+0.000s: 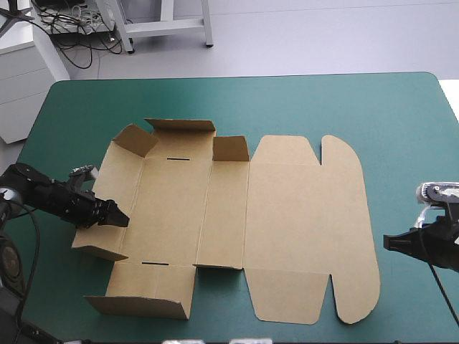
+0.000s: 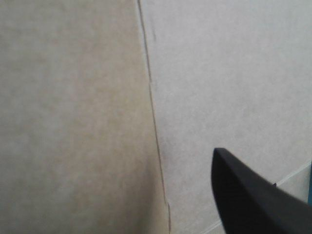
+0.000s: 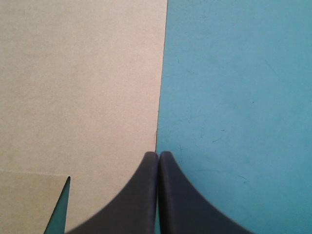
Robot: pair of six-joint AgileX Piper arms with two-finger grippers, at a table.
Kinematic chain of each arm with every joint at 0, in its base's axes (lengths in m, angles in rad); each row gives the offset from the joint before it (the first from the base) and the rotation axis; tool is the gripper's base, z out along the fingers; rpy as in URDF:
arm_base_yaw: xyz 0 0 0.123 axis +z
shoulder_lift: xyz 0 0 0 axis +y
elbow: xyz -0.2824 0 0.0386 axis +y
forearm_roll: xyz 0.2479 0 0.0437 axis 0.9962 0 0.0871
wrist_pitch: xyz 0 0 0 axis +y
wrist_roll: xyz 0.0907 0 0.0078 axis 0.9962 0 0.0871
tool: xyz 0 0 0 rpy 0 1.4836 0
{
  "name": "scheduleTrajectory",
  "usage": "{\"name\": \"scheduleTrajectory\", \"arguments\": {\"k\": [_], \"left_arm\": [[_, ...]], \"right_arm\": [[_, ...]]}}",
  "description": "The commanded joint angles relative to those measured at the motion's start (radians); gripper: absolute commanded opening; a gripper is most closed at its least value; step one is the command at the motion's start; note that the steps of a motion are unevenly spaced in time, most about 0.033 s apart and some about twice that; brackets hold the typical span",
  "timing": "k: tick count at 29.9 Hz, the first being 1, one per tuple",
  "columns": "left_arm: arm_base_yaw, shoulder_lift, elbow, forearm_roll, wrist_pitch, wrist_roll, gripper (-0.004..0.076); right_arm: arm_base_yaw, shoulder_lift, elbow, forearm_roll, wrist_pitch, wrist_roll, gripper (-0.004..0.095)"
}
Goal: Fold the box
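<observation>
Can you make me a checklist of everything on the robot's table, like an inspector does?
surface: teal-green table, cover smooth.
job's things: brown box, mostly flat; the lid lies flat on the right, and the flaps on the left part are lifted.
clutter: nothing seen.
grippers: left gripper is open at the box's raised left side, with one finger hidden by board; right gripper is shut and holds nothing, its tip at the box's right edge.
cables: nothing seen beyond the robot's own.
surroundings: a white drawer cabinet and a metal frame beyond the table's far-left edge.
</observation>
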Motion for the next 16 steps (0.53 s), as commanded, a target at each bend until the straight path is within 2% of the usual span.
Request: {"name": "scheduleTrajectory", "arguments": {"k": [1,4,16], "left_arm": [[-0.009,-0.029,-0.013,0.008,0.059,-0.070,0.0260],[-0.009,-0.029,-0.013,0.052,0.050,-0.088,-0.0008],[-0.022,-0.031,-0.042,0.050,0.013,-0.088,-0.0010]], "right_arm": [[-0.001,0.001,-0.023,0.017,-0.036,-0.008,-0.0015],[-0.001,0.001,-0.023,0.017,-0.032,-0.008,-0.0015],[-0.001,0.001,-0.023,0.024,-0.032,-0.010,-0.0015]]}}
